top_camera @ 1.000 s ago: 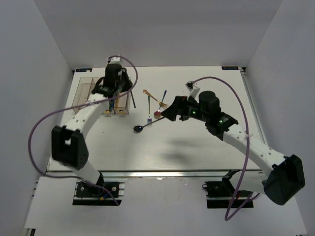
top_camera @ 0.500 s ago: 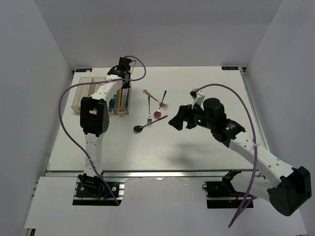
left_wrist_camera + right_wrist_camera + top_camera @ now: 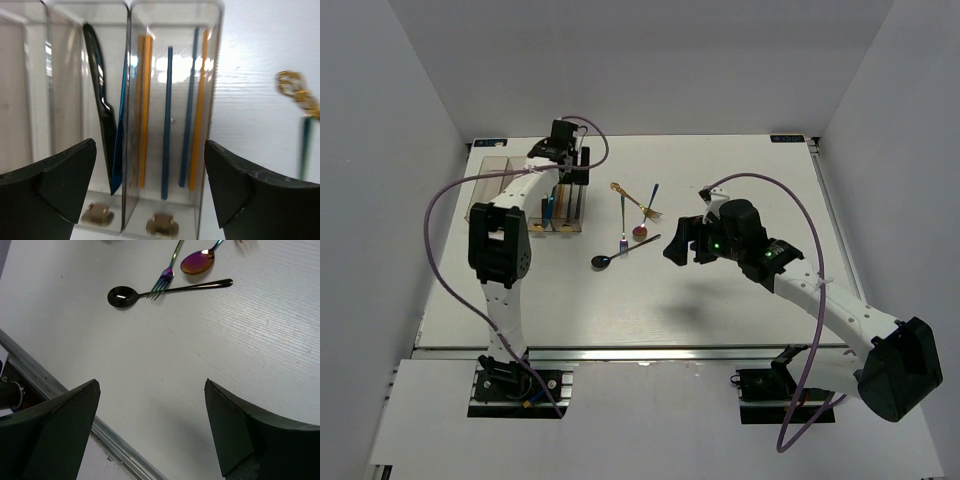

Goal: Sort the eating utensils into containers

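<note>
On the white table (image 3: 720,300), the row of clear brownish plastic bins (image 3: 485,190) sits far left, with the left end effector (image 3: 150,170) wide and empty above it. The right end effector (image 3: 150,390) hangs wide open. Orange and blue chopsticks (image 3: 167,125) lie in the rightmost bin; a black spoon (image 3: 120,296) lies loose mid-table.
</note>
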`<state>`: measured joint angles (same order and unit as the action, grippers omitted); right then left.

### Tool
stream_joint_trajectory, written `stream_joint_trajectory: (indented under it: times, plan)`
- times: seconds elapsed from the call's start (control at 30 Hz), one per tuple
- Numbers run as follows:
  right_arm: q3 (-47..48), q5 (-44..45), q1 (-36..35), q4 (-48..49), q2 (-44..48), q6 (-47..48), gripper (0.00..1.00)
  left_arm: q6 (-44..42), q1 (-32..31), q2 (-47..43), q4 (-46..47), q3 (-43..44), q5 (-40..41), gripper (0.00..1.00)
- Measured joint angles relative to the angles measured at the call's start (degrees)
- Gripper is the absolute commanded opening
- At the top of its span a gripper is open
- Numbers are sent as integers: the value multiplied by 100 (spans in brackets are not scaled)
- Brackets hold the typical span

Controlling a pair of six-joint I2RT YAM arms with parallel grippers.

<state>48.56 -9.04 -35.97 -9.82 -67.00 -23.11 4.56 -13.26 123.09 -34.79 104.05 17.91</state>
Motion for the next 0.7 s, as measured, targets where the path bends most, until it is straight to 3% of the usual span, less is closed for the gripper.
stream_joint_trajectory:
  times: [0.2, 0.37, 0.4, 0.53, 0.7]
  plan:
    - [72, 234, 17, -120, 20, 118, 89, -81, -284, -1526, 72, -238, -535, 98]
    - [85, 310, 42, -295, 157, 262, 89, -520, -1403, -2883, 470, -1631, -815, 96]
    - [85, 310, 50, -337, 199, 278, 89, -625, -1670, -2988, 485, -1941, -905, 91]
    - [76, 295, 61, -385, 372, 308, 89, -874, -2280, -2450, 208, -2352, -1108, 71]
    - [-15, 260, 61, -387, 557, 326, 89, -968, -2400, -1620, 76, -2675, -1320, 65]
